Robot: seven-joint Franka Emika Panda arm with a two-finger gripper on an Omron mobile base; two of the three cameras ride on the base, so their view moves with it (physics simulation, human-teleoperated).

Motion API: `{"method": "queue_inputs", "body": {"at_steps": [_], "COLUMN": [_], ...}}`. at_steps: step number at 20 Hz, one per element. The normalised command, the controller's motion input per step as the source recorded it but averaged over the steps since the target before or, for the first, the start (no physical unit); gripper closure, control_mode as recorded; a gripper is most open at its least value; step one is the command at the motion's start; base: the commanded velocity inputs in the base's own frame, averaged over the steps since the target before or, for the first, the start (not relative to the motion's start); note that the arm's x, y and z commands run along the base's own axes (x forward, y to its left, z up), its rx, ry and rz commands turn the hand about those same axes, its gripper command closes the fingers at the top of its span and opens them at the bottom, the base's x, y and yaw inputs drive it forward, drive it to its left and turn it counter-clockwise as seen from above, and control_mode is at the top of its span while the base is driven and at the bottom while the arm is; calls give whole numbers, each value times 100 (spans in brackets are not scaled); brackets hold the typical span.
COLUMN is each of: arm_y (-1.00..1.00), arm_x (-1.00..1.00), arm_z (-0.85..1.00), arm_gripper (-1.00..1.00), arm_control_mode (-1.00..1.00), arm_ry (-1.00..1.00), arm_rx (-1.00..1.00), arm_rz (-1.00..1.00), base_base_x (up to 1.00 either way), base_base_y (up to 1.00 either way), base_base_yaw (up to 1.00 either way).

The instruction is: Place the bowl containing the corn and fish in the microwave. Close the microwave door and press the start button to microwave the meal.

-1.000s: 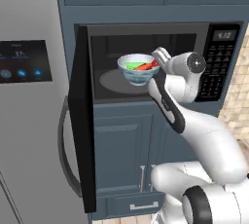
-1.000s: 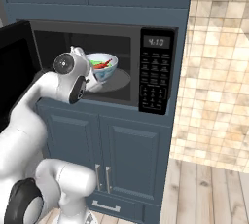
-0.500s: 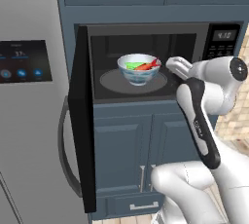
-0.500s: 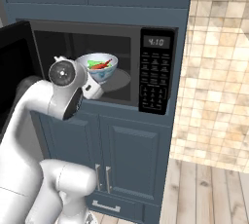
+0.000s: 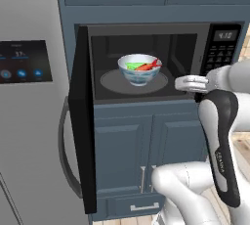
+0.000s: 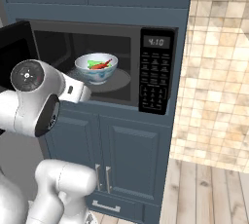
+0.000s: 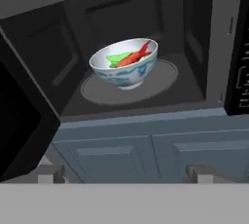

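Observation:
The white bowl (image 5: 139, 70) (image 6: 96, 68) (image 7: 125, 65) stands on the grey turntable (image 5: 111, 83) inside the black microwave (image 5: 220, 53) (image 6: 154, 72). In the bowl lie the green corn (image 5: 131, 65) (image 7: 115, 59) and the red-orange fish (image 5: 147, 66) (image 7: 134, 56). The microwave door (image 5: 83, 121) (image 7: 19, 121) is swung wide open to the left. My gripper (image 5: 178, 83) (image 7: 124, 174) is open and empty, outside the cavity at its front right edge, a bowl's width from the bowl and pointing at it.
A grey fridge (image 5: 29, 121) with a touch panel (image 5: 20, 62) stands left of the open door. Blue cabinet doors (image 5: 141, 141) are below the microwave. A tiled wall (image 6: 219, 72) and wood floor (image 6: 209, 189) lie to the right.
My open gripper has drawn back from beside the bowl, out of the microwave cavity toward the front right. The bowl with corn and fish stays on the turntable.

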Motion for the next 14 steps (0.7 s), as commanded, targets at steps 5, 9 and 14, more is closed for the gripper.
{"method": "queue_inputs", "body": {"at_steps": [5, 9, 14], "arm_y": [36, 23, 3], "arm_x": [-99, -72, -63], "arm_z": [48, 33, 16], "arm_gripper": [-100, -100, -100], "arm_control_mode": [-100, -100, -100], "arm_ry": [-7, -3, 0], "arm_rx": [-30, -34, -35], "arm_rz": [18, 13, 3], "base_base_x": [0, 0, 0], "base_base_y": [0, 0, 0], "base_base_yaw": [0, 0, 0]}}
